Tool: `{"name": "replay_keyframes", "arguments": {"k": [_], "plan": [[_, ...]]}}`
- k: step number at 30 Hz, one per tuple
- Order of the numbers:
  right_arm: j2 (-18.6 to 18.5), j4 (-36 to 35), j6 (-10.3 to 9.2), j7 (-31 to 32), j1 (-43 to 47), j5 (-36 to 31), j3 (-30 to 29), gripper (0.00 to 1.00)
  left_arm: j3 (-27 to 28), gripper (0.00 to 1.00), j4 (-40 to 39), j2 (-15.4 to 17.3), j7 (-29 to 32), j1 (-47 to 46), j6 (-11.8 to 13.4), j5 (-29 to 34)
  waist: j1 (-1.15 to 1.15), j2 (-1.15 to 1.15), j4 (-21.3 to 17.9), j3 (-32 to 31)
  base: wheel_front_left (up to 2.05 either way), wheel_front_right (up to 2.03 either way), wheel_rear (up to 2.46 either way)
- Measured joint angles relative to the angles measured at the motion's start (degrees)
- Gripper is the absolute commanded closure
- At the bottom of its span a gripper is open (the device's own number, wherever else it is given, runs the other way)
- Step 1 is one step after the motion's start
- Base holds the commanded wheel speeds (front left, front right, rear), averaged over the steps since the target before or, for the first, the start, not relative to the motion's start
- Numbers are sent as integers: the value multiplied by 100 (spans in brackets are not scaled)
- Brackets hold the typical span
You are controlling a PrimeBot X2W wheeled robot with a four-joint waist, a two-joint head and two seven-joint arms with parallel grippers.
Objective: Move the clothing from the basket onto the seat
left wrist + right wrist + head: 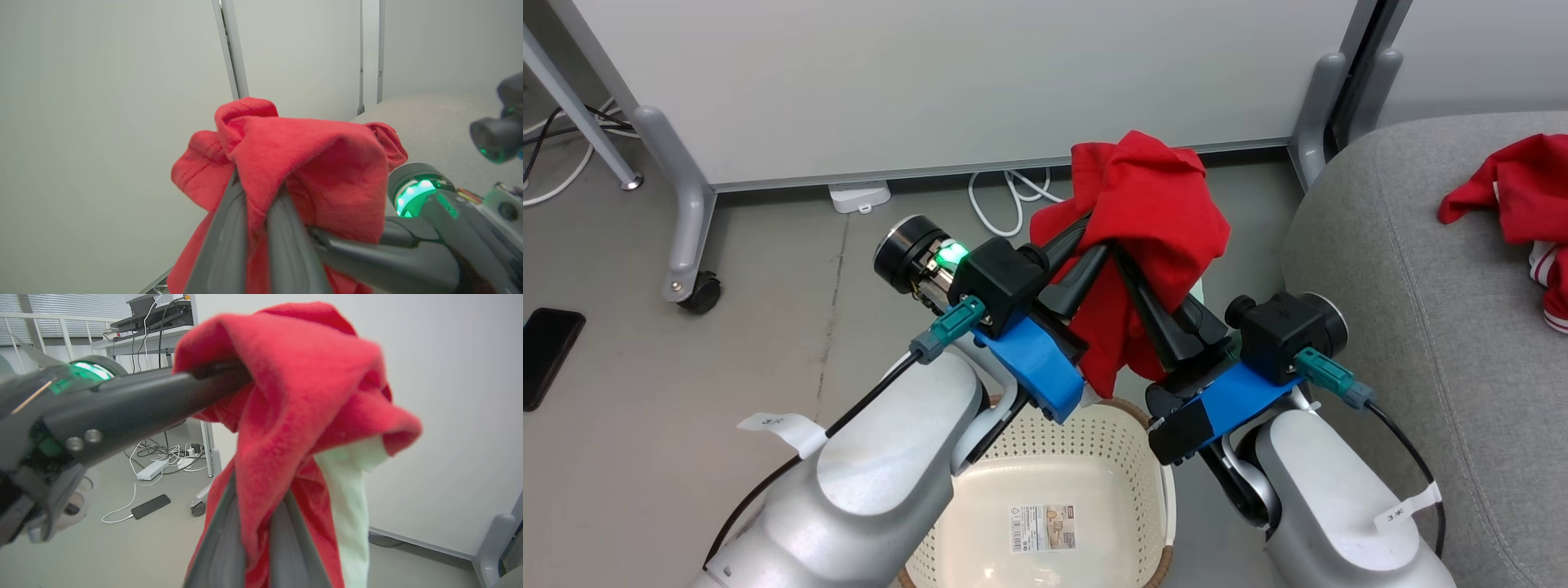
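A bright red piece of clothing [1160,204] hangs bunched in the air above the basket [1131,457], a cream perforated tub whose base with its paper label is bare. My left gripper [1094,241] and right gripper [1123,261] meet under the cloth, both shut on it. In the left wrist view the fabric [310,155] drapes over my closed fingers [229,228]. The right wrist view shows the garment [294,375], with a white strip, pinched the same way. A second red garment [1523,192] lies on the grey seat [1405,286] to the right.
A white partition on castered legs [690,245] stands straight ahead, with a power strip [859,196] and white cables [1013,196] at its foot. A black phone [547,351] lies on the floor at far left. The seat's rounded edge is close beside my right arm.
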Motion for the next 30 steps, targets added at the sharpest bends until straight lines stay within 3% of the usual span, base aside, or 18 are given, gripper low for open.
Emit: {"name": "replay_keyframes", "arguments": {"k": [29, 30], "plan": [[0, -14, 0, 0, 15, 83, 0, 100, -112, 100, 119, 44, -81, -34, 11, -47, 0, 0, -53, -21, 0, 0, 0], [0, -14, 0, 0, 16, 85, 0, 100, -112, 56, 123, 43, -83, -34, 32, -47, 0, 0, -53, -26, 0, 0, 0]]}}
